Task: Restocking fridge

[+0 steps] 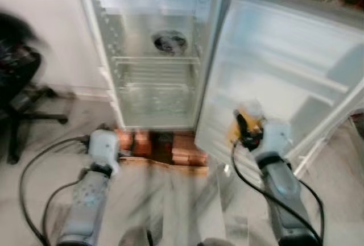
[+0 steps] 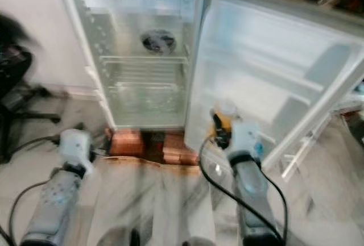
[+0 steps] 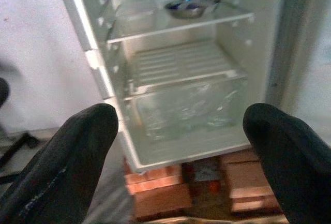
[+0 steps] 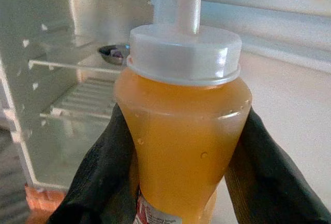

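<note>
One bottle is all we are carrying toward the small white fridge (image 1: 153, 53), which stands open on a stack of red bricks (image 1: 185, 149) with its white door (image 1: 284, 70) swung wide to the right. Our right hand (image 1: 245, 129) pinches a clear plastic squeeze bottle of orange-yellow sauce with a white cap (image 4: 183, 125), its two black fingers (image 4: 101, 177) pressed against the bottle's sides just below the cap; the bottle hangs low in front of the near edge of the open door, not yet inside any compartment. Our left hand (image 3: 181, 157) is spread wide with nothing between its fingers, held low and to the left of the fridge, near the bricks. Inside we see wire shelves (image 1: 156, 61), a clear crisper drawer (image 3: 189, 105) at the bottom, and a small metal bowl (image 3: 190, 6) on the upper shelf; otherwise the shelves and the door racks look bare. We judge the restocking to be at its start: the door is already open and the sauce is in our grip, but placing it on a shelf or in a door rack is not yet done, and any further items remain to be fetched. A dark office chair (image 1: 17, 87) stands at the far left.
</note>
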`<state>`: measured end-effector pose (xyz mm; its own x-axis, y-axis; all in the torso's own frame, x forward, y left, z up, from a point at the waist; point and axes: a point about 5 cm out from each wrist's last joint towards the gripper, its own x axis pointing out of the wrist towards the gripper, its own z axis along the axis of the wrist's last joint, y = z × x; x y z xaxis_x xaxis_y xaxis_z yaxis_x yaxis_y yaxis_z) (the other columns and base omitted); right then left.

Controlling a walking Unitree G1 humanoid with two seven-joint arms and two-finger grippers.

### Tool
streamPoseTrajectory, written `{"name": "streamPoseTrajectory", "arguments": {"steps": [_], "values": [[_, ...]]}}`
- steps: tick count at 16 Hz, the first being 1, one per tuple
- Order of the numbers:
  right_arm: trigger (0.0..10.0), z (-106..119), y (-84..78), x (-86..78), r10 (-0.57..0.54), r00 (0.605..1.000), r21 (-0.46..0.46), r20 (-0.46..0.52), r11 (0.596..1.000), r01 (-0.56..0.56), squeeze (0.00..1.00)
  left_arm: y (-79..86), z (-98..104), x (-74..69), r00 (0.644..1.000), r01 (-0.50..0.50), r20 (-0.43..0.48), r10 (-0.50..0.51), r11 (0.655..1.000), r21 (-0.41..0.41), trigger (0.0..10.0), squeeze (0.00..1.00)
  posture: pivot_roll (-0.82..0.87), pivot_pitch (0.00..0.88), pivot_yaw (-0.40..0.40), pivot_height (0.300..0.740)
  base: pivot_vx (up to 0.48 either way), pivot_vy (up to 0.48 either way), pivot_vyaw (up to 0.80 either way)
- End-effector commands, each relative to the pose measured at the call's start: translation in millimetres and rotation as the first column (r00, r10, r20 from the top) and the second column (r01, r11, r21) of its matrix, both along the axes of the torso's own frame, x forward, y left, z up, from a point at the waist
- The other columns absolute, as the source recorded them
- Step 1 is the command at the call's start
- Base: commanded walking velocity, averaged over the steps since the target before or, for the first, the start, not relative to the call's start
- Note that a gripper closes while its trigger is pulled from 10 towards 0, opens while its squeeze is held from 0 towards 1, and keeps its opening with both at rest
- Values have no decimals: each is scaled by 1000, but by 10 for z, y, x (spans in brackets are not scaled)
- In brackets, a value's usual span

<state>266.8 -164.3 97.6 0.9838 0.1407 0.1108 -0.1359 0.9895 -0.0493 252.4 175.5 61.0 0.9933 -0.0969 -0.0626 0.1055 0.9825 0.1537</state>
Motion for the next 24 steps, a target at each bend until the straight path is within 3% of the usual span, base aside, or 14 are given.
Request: {"name": "streamPoseTrajectory", "arguments": {"steps": [1, 11, 14, 24], "values": [[10000, 12, -121, -2, -39, 999, -17, 6, 999, 39, 0, -89, 8, 22, 1000, 26, 3, -26, 1000, -10, 10000, 0, 45, 74, -40, 740, 319, 0, 0], [10000, -31, -140, 27, -68, 998, -3, -18, 998, 68, 0, -72, 3, 19, 1000, 25, -5, -25, 1000, 11, 10000, 0, 64, 83, -45, 740, 30, 0, 0], [10000, -43, -81, 36, -51, 998, 3, -24, 999, 51, 0, -52, 36, 40, 1000, 17, 9, -17, 1000, 18, 10000, 0, 65, 86, -51, 740, 0, 0, 0], [10000, -74, -92, 45, -58, 997, 7, -41, 998, 59, 0, -112, -2, 20, 999, 38, -8, -38, 999, -1, 10000, 0, 54, 80, -48, 740, 78, 0, -112]]}}
